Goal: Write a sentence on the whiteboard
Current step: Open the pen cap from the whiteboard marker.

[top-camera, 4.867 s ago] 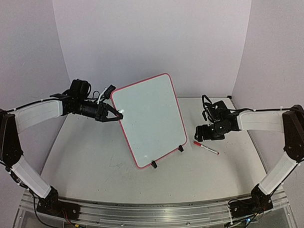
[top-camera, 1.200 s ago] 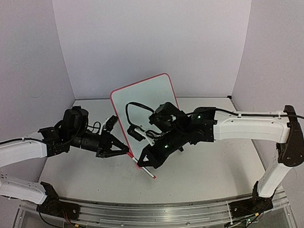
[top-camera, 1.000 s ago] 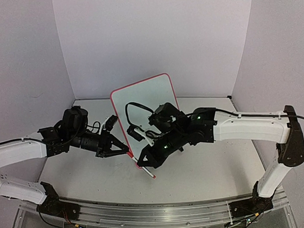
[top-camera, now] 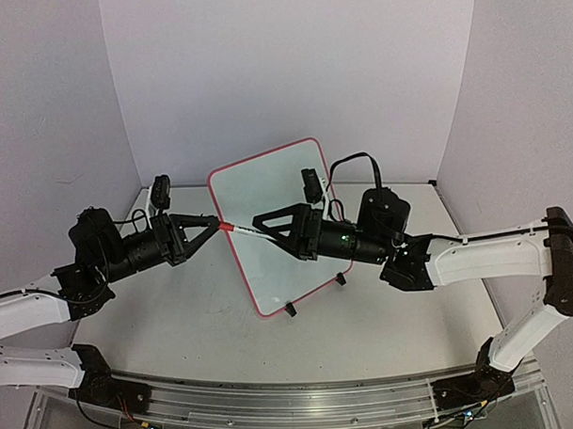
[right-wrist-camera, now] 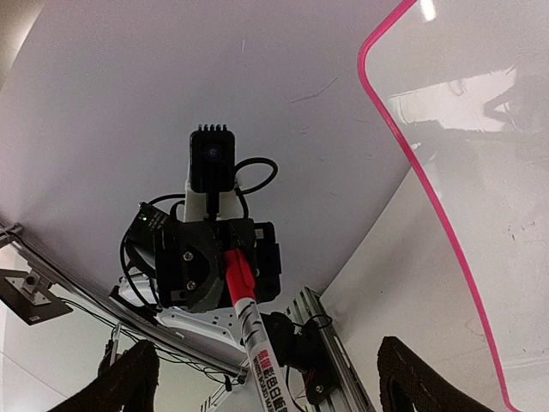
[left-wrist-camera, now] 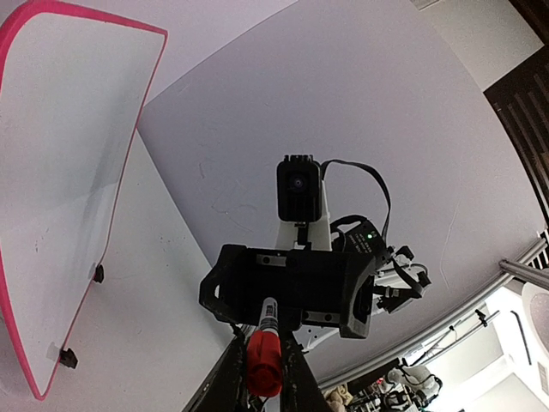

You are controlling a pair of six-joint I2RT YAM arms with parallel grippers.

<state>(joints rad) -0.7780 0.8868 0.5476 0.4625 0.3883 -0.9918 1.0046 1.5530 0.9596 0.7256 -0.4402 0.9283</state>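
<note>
The whiteboard [top-camera: 267,182] stands tilted on its black feet mid-table; it also shows in the left wrist view [left-wrist-camera: 60,172] and the right wrist view [right-wrist-camera: 489,197]. Its face is blank; no sentence shows. The marker [top-camera: 245,231] hangs level in the air in front of the board's left part, between both grippers. My left gripper [top-camera: 217,223] is shut on its red cap [left-wrist-camera: 264,365]. My right gripper [top-camera: 263,229] is around the white barrel [right-wrist-camera: 257,352], with its fingers [right-wrist-camera: 137,378] spread wide apart and clear of the barrel.
The board's feet [top-camera: 290,309] rest on the grey table [top-camera: 177,312]. An aluminium rail [top-camera: 274,403] runs along the near edge. Pale walls close in the back and both sides.
The right gripper held the marker low at the board's lower left corner, the left gripper beside it. Both have risen; the left is now shut on the cap and the right's fingers are open.
</note>
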